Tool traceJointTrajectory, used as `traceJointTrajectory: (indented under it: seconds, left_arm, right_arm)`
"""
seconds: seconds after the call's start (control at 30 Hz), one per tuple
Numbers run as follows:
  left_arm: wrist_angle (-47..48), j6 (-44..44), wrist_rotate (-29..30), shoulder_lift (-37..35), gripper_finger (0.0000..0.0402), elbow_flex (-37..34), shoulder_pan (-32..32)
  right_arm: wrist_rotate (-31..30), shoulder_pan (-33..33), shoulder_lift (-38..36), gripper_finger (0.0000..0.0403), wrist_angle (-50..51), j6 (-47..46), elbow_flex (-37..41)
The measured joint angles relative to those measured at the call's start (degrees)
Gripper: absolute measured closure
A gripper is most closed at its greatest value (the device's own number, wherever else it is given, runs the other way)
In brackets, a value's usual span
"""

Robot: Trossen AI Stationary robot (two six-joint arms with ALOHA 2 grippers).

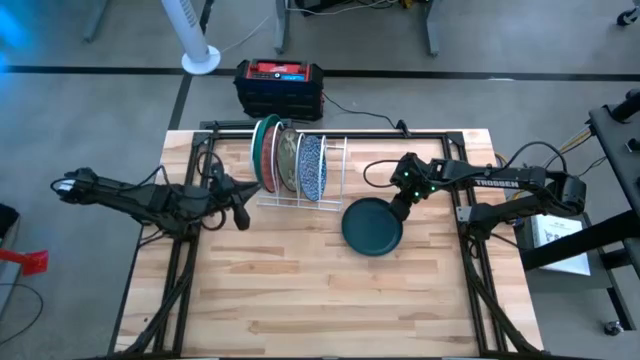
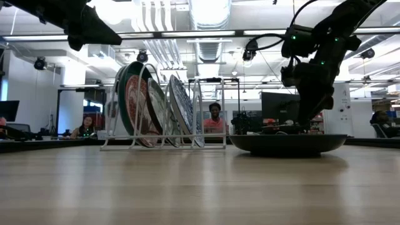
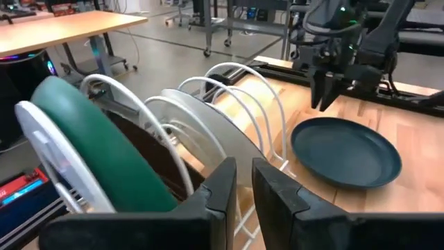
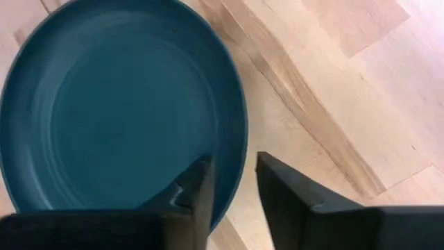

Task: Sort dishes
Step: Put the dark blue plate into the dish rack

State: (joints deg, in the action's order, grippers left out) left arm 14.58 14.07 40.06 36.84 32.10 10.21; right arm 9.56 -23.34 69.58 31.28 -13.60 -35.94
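Dark teal plate lies flat on the table just beside the white wire rack, right gripper narrowly parted astride its rim, gripping nothing; likely stiff, slick, breakable, so pinch the rim; left gripper shut, empty, by the rack's racked plates.

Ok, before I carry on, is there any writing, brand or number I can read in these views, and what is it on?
"TROSSEN": white letters on the right arm, high view.
Red label on the black box behind the table: too small to read.
White sheet by the right arm's base: print too small to read.
Dark green plate, rack: no text.
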Motion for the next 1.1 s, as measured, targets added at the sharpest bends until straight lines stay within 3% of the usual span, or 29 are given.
traceJointTrajectory:
  seconds: [0.27,0.53,0.87,1.1]
  left_arm:
    - [-5.4,0.5,1.5,6.3,0.0365,0.0,4.7]
    - [-9.3,1.7,5.8,12.8,0.0365,0.0,7.5]
    - [-12.2,2.1,6.0,17.4,0.0365,2.4,9.7]
    - [-12.0,1.7,6.1,23.0,0.0365,6.6,10.6]
  right_arm:
    - [-0.5,0.1,0.0,0.0229,-0.4,-3.0,1.4]
    - [-0.5,0.1,0.0,0.0208,-6.6,-5.6,6.9]
    - [-0.5,0.1,0.1,0.0244,-15.2,-6.1,11.3]
    - [-0.5,0.1,0.0,0.0324,-17.4,-5.5,13.4]
